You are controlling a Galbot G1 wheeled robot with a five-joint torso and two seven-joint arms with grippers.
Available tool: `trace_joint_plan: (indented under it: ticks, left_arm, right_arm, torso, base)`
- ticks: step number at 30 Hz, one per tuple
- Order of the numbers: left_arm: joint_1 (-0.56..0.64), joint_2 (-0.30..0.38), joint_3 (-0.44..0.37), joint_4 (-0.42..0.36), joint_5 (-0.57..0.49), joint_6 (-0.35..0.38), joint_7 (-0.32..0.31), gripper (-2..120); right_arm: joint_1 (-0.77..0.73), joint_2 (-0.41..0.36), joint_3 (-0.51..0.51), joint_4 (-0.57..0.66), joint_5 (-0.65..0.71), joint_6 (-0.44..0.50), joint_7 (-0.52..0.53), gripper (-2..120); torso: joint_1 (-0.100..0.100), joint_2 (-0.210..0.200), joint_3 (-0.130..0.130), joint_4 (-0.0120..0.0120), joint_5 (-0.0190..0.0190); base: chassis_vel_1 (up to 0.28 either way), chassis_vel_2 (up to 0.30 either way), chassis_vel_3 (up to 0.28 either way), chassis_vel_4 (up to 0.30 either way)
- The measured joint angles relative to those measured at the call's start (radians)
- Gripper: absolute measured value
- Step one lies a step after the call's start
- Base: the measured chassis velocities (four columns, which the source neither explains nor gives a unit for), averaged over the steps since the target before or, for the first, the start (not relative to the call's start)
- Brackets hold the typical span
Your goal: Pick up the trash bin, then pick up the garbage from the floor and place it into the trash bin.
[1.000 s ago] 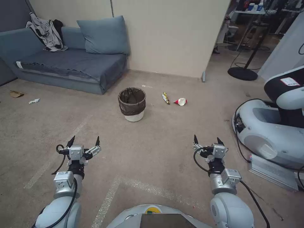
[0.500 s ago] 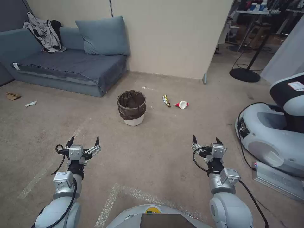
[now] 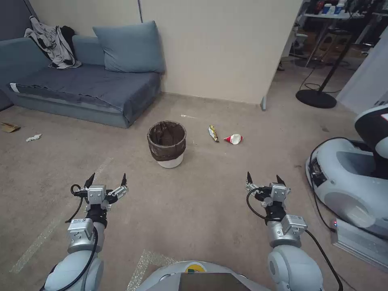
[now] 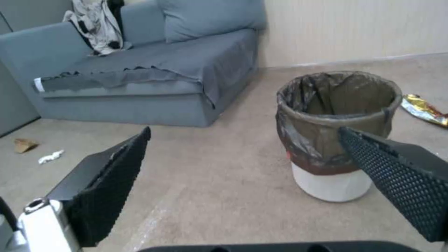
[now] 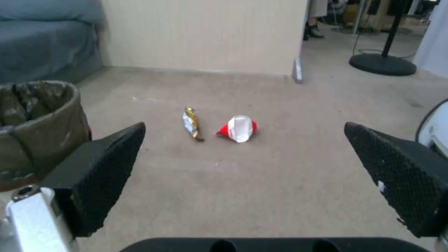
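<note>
Head view has advanced toward the trash bin [image 3: 167, 144]; arms unchanged.

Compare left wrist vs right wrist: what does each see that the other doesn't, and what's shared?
Left wrist alone: the brown paper scrap and white tissue on the carpet in front of the sofa, the clothes heaped on the sofa, and the left gripper, jaws open.

Right wrist alone: the red-and-white packet, the round stand base, and the right gripper, jaws open.

Both: the trash bin upright with its brown liner, the blue sofa, the yellow wrapper, the beige wall and the carpet.
</note>
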Motion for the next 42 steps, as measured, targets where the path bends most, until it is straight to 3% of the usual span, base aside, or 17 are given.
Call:
trace_joint_plan:
  ticks: [42]
  left_arm:
    - [0.000,-0.001,-0.001,-0.003,0.000,0.002,0.002,100]
  right_arm:
    - [0.001,0.000,0.001,0.002,-0.001,0.003,-0.003,100]
  torso:
    - [0.000,0.000,0.000,-0.0001,0.0000]
  base:
    - [-0.111,0.113,0.114,-0.108]
